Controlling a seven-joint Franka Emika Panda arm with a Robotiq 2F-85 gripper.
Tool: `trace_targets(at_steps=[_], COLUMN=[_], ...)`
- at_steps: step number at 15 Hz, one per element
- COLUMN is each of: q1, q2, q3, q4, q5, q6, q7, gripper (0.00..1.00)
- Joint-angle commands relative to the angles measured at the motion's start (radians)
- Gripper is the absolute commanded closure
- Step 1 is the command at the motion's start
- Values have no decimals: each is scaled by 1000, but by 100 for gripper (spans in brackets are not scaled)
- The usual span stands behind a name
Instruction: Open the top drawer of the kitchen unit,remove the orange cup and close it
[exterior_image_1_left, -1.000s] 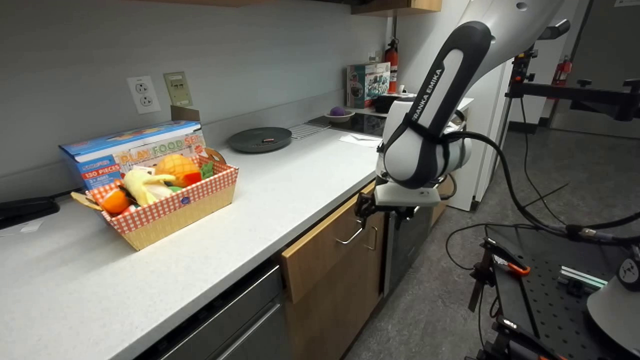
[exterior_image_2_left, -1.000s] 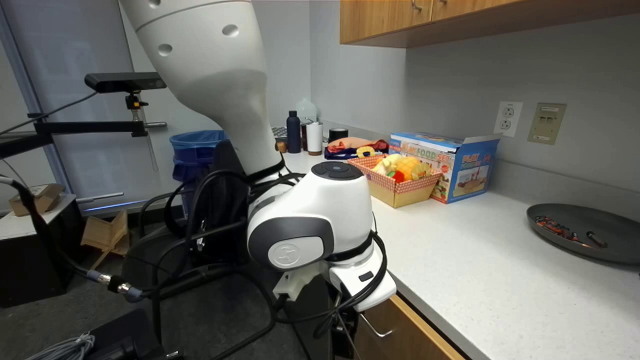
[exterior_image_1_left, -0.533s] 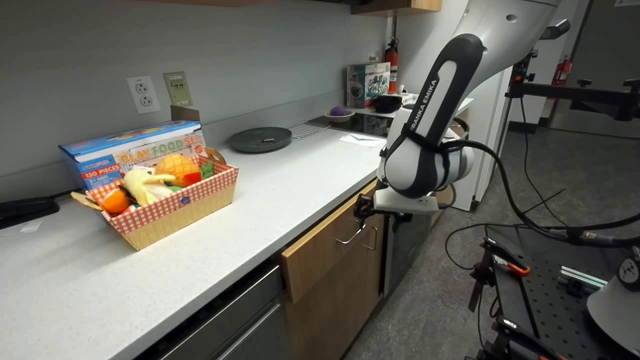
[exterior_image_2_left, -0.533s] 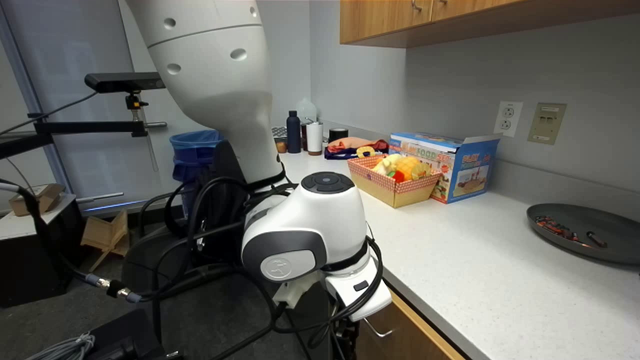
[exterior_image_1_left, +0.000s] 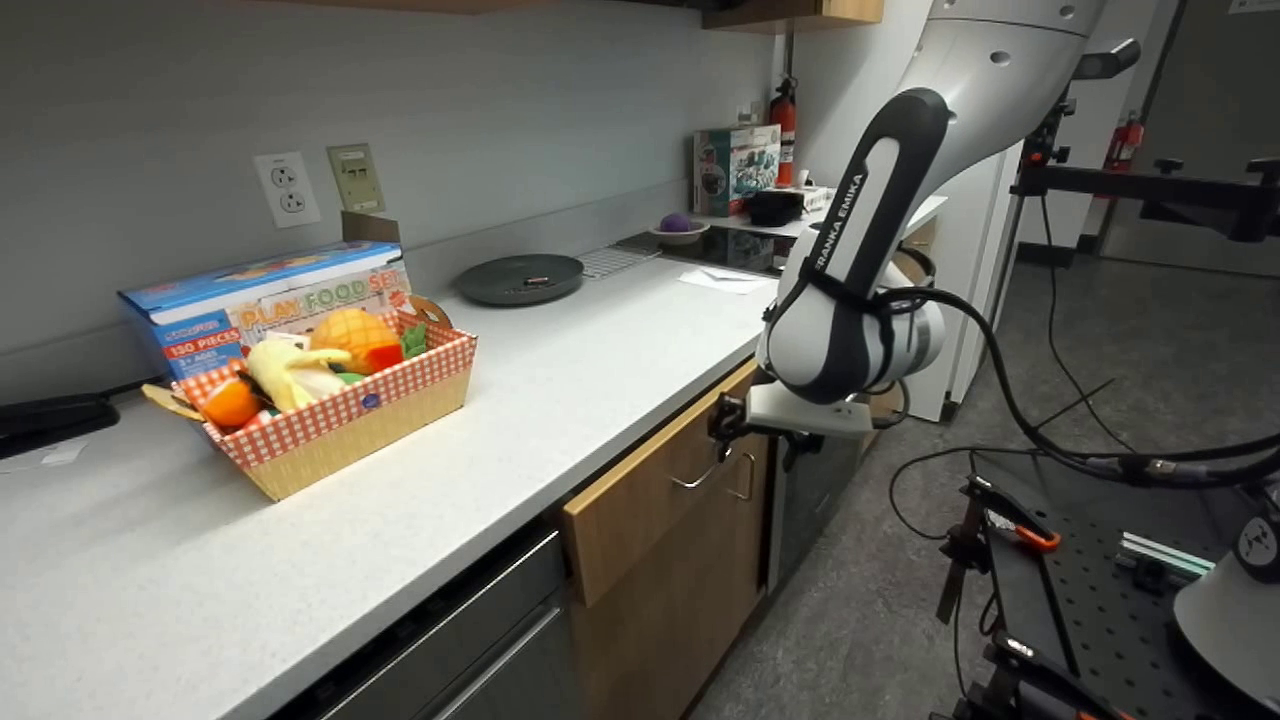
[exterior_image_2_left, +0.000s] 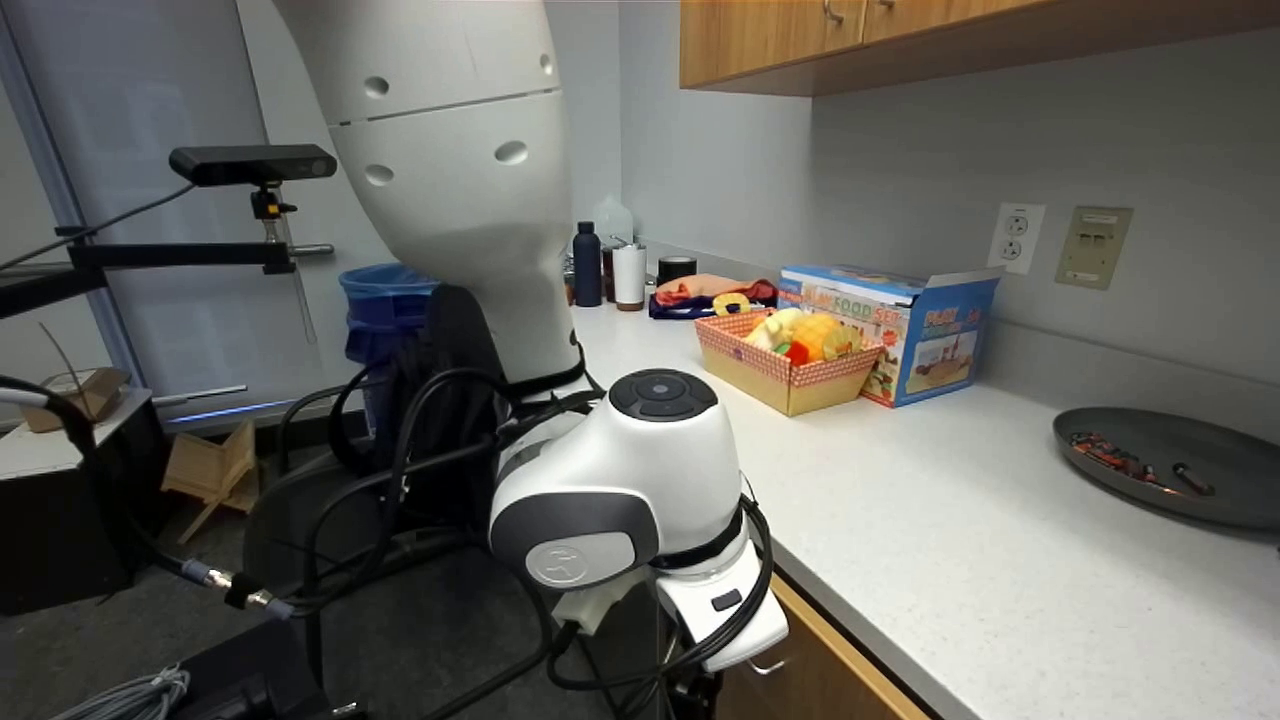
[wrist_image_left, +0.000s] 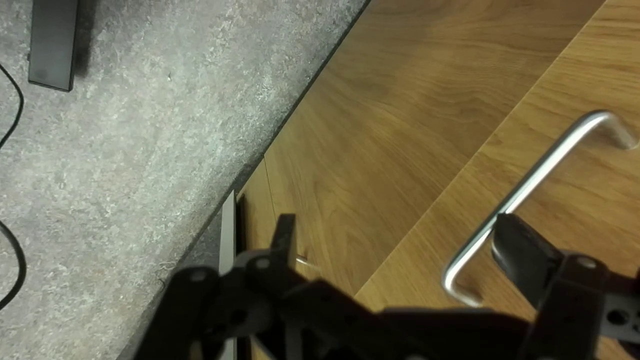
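The top drawer (exterior_image_1_left: 640, 500) has a wooden front that appears to stand out slightly from the cabinet. Its silver bar handle (exterior_image_1_left: 697, 480) also shows large in the wrist view (wrist_image_left: 525, 187) and partly behind the arm in an exterior view (exterior_image_2_left: 768, 668). My gripper (exterior_image_1_left: 757, 458) is open and empty near the handle's far end. In the wrist view its fingers (wrist_image_left: 395, 220) are wide apart, and the right fingertip overlaps the bar; I cannot tell whether they touch. The lower end of the handle lies between the fingers in that view. The orange cup is hidden or out of view.
The white counter (exterior_image_1_left: 540, 400) ends short of the drawer's front. On it stand a basket of play food (exterior_image_1_left: 360, 420), a toy box (exterior_image_1_left: 270, 290) and a dark pan (exterior_image_1_left: 520, 278). A dark appliance (exterior_image_1_left: 480, 620) sits beside the drawer. Cables (exterior_image_2_left: 690, 660) hang round the wrist.
The arm has shifted and the hand has sunk a little, covering more of the handle in an exterior view. The drawer has not visibly moved.
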Motion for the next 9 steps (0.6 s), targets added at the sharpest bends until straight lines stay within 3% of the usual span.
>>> trace_targets(at_steps=[1, 9], q1=[-58, -88], q2=[51, 80], q3=[54, 83], q4=[37, 63], q5=[10, 7], q6=[42, 55], q7=[4, 11], gripper=[0, 0])
